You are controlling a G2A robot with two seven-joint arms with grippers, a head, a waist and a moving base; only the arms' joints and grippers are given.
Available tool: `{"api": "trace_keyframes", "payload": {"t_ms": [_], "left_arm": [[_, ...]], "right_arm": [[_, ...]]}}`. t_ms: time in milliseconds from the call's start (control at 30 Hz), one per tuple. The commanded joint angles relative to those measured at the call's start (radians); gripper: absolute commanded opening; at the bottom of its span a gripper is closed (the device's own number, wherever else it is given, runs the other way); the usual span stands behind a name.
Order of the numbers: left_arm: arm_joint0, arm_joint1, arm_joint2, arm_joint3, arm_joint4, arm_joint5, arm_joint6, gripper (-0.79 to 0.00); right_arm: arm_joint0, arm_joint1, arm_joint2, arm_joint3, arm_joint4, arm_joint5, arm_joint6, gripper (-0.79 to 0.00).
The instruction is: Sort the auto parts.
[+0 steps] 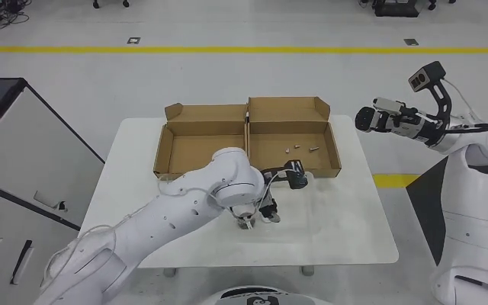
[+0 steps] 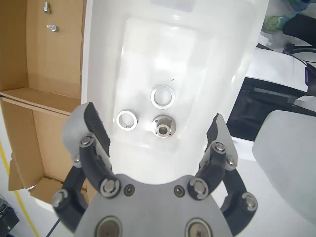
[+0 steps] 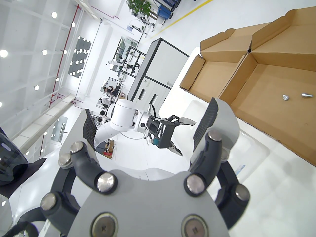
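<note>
The table (image 1: 343,221) carries a cardboard box (image 2: 49,57) with three bolts (image 2: 47,7). Just beside it a white tray (image 2: 103,38) holds two metal rings (image 2: 163,107) and a flanged hub (image 2: 170,125). The left claw (image 2: 154,115) hangs open above them, and the right claw (image 3: 150,109) is open, off to the side. The parts look rigid and slick, so pinch across the outer rims.

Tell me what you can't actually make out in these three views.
1. Top view: the left arm covers the white tray, so its parts are hidden.
2. Top view: the bolts in the right box are too small to tell their type.
3. Left wrist view: the left pincer, open, blocks the tray's near end.
</note>
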Motion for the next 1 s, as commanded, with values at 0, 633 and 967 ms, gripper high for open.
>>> {"api": "trace_keyframes", "payload": {"t_ms": [0, 633, 967], "left_arm": [[-0.014, -0.010, 0.019, 0.037, -0.012, 0.007, 0.006, 0.000], [-0.043, -0.029, 0.051, 0.081, -0.015, 0.010, 0.013, 0.000], [-0.104, -0.057, 0.106, 0.095, -0.031, -0.016, -0.080, 0.000]], "right_arm": [[0.000, 0.000, 0.000, 0.000, 0.000, 0.000, 0.000, 0.000], [0.000, 0.000, 0.000, 0.000, 0.000, 0.000, 0.000, 0.000], [0.000, 0.000, 0.000, 0.000, 0.000, 0.000, 0.000, 0.000]]}}
